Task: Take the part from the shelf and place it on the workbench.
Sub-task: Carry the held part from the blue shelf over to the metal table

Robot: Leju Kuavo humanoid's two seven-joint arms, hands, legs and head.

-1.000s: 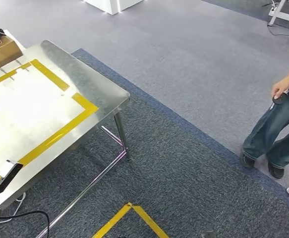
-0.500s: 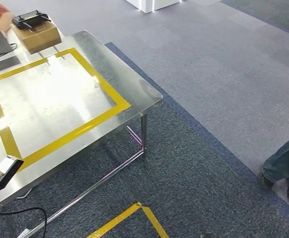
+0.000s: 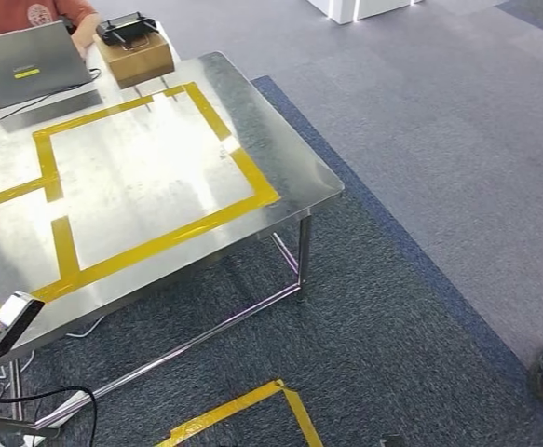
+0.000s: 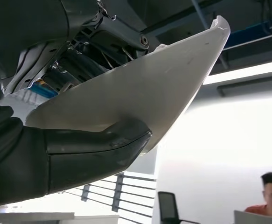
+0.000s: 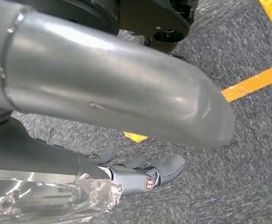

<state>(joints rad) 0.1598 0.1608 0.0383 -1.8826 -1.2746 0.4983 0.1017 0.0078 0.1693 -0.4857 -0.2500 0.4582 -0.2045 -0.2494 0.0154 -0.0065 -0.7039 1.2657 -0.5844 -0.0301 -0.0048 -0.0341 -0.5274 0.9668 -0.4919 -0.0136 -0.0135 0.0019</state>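
From the head view the steel workbench (image 3: 282, 168) with its yellow-taped zones lies ahead, so square up first; the left wrist view shows the left hand (image 4: 92, 149) grasping the pale part (image 4: 155, 88); the right hand (image 5: 141, 175) hangs released over carpet.

Your right hand (image 5: 102, 172) reaches in close to the camera, its dark fingers (image 5: 166, 168) stretched out over grey speckled carpet (image 5: 233, 182). A thick silver metal thumb (image 5: 120, 98) lies across the picture above them. You can see crinkled clear plastic wrap (image 5: 50, 198) along the hand's lower side. Strips of yellow tape (image 5: 254, 84) cross the carpet beyond the hand.
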